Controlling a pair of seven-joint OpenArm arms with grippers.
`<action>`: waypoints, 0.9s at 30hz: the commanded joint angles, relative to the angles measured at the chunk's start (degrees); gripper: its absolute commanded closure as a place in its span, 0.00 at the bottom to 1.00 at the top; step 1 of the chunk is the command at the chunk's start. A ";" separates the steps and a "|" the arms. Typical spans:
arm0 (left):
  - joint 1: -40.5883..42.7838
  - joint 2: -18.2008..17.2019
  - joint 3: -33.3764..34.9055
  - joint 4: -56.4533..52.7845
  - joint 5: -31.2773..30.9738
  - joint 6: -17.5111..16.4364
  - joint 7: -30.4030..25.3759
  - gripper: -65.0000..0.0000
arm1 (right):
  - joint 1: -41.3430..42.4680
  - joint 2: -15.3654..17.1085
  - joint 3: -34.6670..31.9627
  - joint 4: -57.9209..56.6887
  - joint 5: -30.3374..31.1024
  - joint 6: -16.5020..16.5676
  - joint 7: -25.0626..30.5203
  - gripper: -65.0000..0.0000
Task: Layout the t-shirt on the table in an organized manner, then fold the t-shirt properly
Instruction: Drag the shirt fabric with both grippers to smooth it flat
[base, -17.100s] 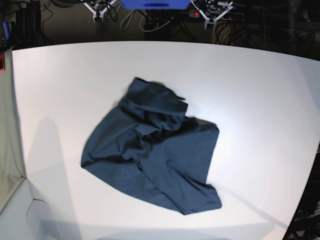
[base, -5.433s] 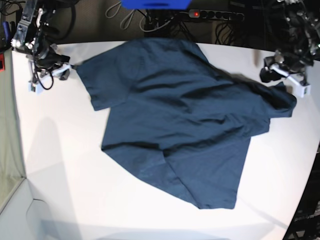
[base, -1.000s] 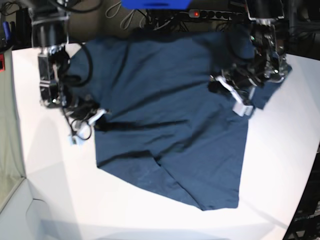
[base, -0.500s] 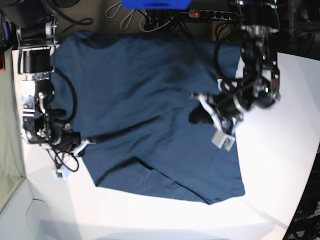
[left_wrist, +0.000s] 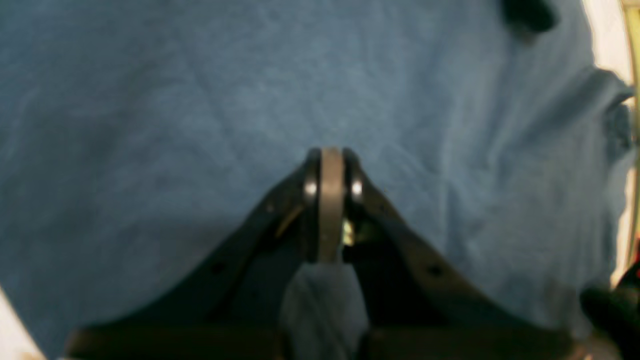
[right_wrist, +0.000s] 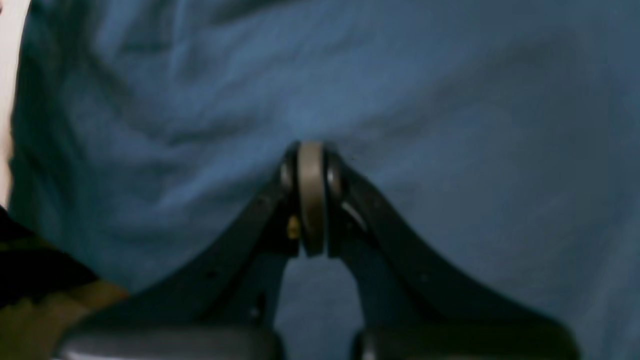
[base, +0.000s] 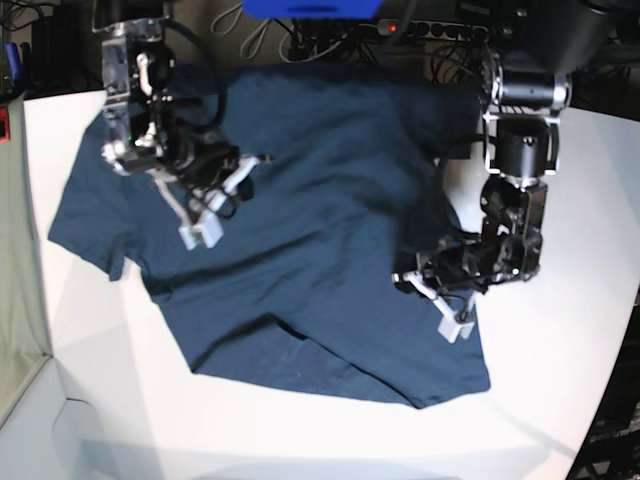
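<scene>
On white table (base: 560, 380), spread navy t-shirt (base: 320, 220), with both tools above it.

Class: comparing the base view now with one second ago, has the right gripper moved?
Yes. The right gripper, shut above the t-shirt, has moved away from the table's left edge, toward the shirt's middle.

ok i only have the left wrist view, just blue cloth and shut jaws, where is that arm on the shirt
Observer: The left gripper is over the inner part of the t-shirt, right of the middle in the base view.
Operator: and the other arm
Observer: The right gripper is shut too, over the shirt's upper part on that view's left.
Operator: shirt flat yet
Observer: Mostly spread on the table, but a diagonal fold crosses the lower part.
</scene>
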 joint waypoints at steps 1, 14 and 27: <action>-3.21 -0.04 1.67 -0.85 -1.17 -0.51 -2.47 1.00 | -0.32 -0.15 -0.95 0.86 1.03 0.13 0.64 1.00; -1.63 -0.30 6.50 -7.70 17.12 -0.51 -10.91 1.00 | -1.20 4.86 -3.06 -18.04 0.94 0.04 14.00 1.00; 13.32 -9.18 6.33 5.48 16.59 -0.95 -0.36 1.00 | 10.76 12.77 3.01 -32.02 0.94 0.04 16.28 1.00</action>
